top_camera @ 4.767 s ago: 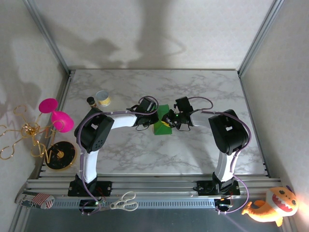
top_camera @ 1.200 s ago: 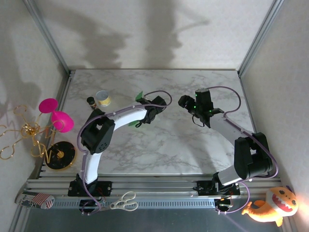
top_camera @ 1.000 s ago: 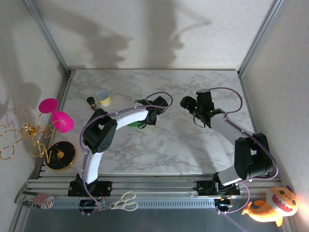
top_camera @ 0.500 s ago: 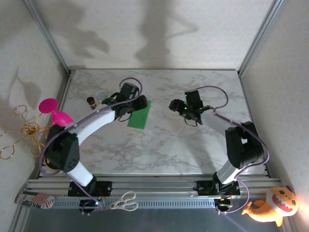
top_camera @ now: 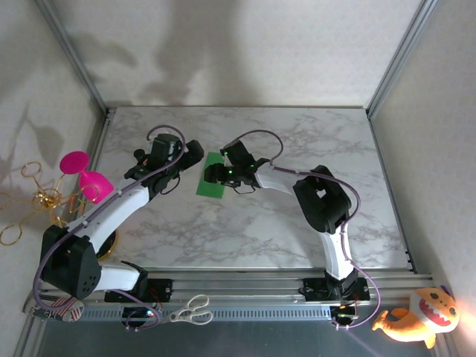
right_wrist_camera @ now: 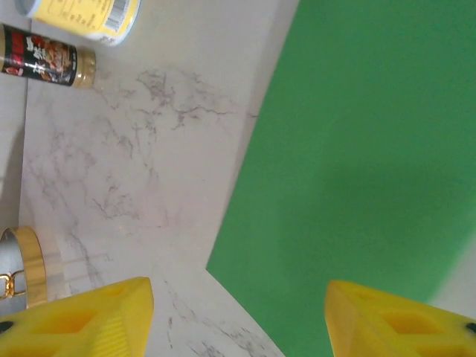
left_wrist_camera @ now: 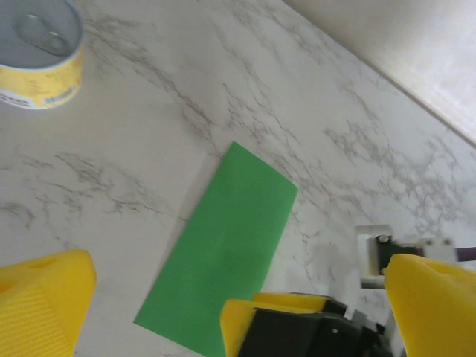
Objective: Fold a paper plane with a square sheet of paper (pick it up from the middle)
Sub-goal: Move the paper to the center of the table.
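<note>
Top external shot: the green paper [top_camera: 210,184] is seen lying flat on the marble counter [top_camera: 297,223] as a narrow rectangle, left of centre. The left fingers [left_wrist_camera: 44,312] are spread wide just beside its far-left corner, nothing pinched. The right fingers [right_wrist_camera: 401,320] are held apart too, right over the paper, nothing gripped. A yellow can [left_wrist_camera: 33,52] and a small dark bottle [right_wrist_camera: 48,56] are parked further left.
</note>
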Robot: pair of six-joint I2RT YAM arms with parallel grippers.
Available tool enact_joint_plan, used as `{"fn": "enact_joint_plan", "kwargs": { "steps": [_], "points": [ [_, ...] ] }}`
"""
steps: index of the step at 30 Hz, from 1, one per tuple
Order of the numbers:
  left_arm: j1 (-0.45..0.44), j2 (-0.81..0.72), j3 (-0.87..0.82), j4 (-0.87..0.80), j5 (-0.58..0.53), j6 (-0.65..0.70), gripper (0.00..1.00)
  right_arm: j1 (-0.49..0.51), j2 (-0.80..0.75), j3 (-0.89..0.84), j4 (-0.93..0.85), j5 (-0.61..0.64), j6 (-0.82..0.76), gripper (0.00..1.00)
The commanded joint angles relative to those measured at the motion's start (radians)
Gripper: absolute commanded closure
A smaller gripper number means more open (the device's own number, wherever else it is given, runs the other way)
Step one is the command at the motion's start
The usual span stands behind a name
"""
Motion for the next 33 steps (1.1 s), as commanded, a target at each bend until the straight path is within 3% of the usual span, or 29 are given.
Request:
{"fn": "enact_joint_plan", "kwargs": {
  "steps": [1, 9, 20, 24, 28, 33],
  "points": [
    [0.022, -0.039, -0.028, 0.026, -0.022, -0.034, 0.01, 0.001, 0.059, 0.073, -0.064, -0.014, -0.025, 0.38],
    [0.033, -0.022, -0.025, 0.029, 0.01, -0.031, 0.01, -0.007, 0.09, 0.093, -0.222, 0.065, -0.12, 0.39],
    [0.032, 0.071, -0.03, 0.075, 0.168, -0.009, 0.01, -0.118, -0.134, -0.224, -0.3, 0.028, -0.495, 0.37],
    [0.028, 0.104, -0.051, 0.127, 0.257, -0.031, 0.01, -0.133, -0.215, -0.2, -0.251, 0.016, -0.393, 0.37],
    [0.005, 0.134, -0.085, 0.172, 0.344, -0.061, 0.01, -0.157, -0.295, -0.236, -0.153, 0.104, -0.198, 0.37],
    [-0.071, 0.184, -0.131, 0.221, 0.417, -0.125, 0.01, -0.167, -0.267, -0.241, -0.121, 0.114, -0.114, 0.38]
  ]
}}
